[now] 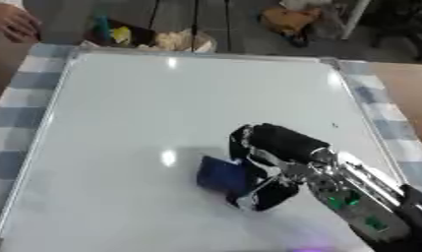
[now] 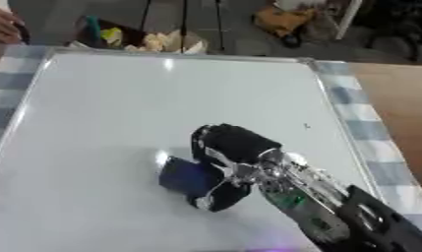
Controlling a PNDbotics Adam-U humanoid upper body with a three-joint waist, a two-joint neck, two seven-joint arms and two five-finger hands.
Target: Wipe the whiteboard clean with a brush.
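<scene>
A large whiteboard lies flat and fills most of both views; its white surface shows only light glare and a tiny dark speck near the right edge. My right hand comes in from the lower right and rests on the board's lower middle. Its fingers and thumb are curled round a dark blue block-shaped brush, which presses flat on the board to the left of the palm. My left hand is in neither view.
A blue and white checked cloth lies under the board and shows along both sides. Beyond the far edge sit a box of clutter and a yellow-brown object on the floor. A person's hand shows at the top left.
</scene>
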